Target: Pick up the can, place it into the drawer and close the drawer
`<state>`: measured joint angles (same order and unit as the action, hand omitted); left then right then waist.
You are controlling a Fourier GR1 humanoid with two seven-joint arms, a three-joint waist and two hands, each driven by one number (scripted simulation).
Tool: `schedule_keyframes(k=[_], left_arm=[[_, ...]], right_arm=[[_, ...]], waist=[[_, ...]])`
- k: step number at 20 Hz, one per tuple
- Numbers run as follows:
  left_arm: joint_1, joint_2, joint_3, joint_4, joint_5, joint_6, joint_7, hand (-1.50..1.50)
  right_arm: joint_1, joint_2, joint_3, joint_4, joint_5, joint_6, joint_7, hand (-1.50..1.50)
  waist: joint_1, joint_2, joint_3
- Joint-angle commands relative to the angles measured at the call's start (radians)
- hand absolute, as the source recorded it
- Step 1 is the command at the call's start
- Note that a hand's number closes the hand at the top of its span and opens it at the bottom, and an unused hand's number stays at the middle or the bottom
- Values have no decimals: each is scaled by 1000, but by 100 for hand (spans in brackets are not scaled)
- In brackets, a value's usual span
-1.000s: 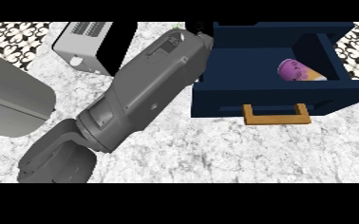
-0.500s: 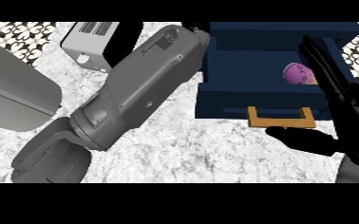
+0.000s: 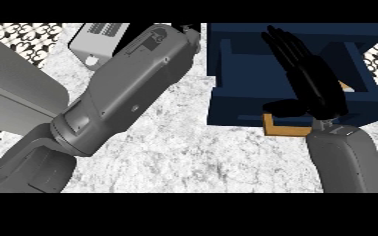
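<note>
- Can: mostly hidden behind right hand (image 3: 314, 87); its orange-and-white end shows just right of the hand, inside drawer (image 3: 236, 105) at its right side.
- Drawer: dark blue, pulled open, w/ orange-brown handle (image 3: 284, 130) at its front edge; sits at upper right of marbled counter (image 3: 192, 150).
- Right hand: black, fingers straight & spread, pointing away over drawer's interior; thumb out to the side just above drawer's front wall, near handle. Holds nothing visible; unclenched.
- Right forearm (image 3: 343, 160): grey, enters from lower edge, just below drawer front.
- Left forearm (image 3: 122, 97): grey, large in view, runs diagonally from lower left up toward drawer's upper-left corner; covers much of counter left of drawer.
- Left hand (image 3: 188, 28): only a small black part shows at forearm's far end, just left of drawer's back corner; finger pose cannot be told.
- Toaster-like grey appliance (image 3: 96, 42): well left of drawer, partly behind left forearm, slots on top.
- Grey slab (image 3: 26, 95): far left of drawer, at view's left edge; identity unclear.
- Patterned black-and-white wall strip (image 3: 29, 37): upper left, well apart from drawer.
</note>
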<state>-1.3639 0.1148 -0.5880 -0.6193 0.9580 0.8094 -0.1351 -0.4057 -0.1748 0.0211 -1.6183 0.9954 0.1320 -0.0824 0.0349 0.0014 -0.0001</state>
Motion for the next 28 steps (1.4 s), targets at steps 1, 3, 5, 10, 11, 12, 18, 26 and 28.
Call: schedule_keyframes(k=[1, 3, 5, 10, 11, 12, 18, 26, 28], left_arm=[[35, 40, -1, -65, -18, 10, 31, -150], [21, 68, -2, -60, -41, 10, 60, -150], [120, 68, 3, -133, -45, 11, 17, -150], [113, 150, -31, -269, -75, 77, 152, -150], [121, 169, -11, -239, -76, 39, 135, -150], [150, 168, -15, -287, -81, 45, 118, -150], [169, 212, -14, -336, -108, 41, 172, -150], [212, 254, 9, -415, -126, 42, 201, -150], [225, 271, 4, -442, -134, 53, 225, -150]], right_arm=[[-104, 16, 50, 206, 138, -88, 22, -150], [-107, 23, 23, 305, 142, -179, -24, -150], [-191, 58, 38, 395, 177, -194, 15, -150], [-261, 41, -23, 636, 208, -326, -18, -150], [-214, 35, -20, 689, 225, -406, -62, -150], [-299, 56, -32, 754, 242, -410, -15, -150], [-362, 29, -89, 947, 260, -583, -67, -150], [-513, 22, -148, 1144, 286, -715, -44, -150], [-558, 15, -155, 1190, 294, -735, -46, -150]], waist=[[13, 0, 0], [-5, 3, 1], [6, 2, 0], [20, -2, 1], [10, 5, 1], [27, 5, 1], [22, 11, 2], [39, 15, 2], [42, 15, 2]])
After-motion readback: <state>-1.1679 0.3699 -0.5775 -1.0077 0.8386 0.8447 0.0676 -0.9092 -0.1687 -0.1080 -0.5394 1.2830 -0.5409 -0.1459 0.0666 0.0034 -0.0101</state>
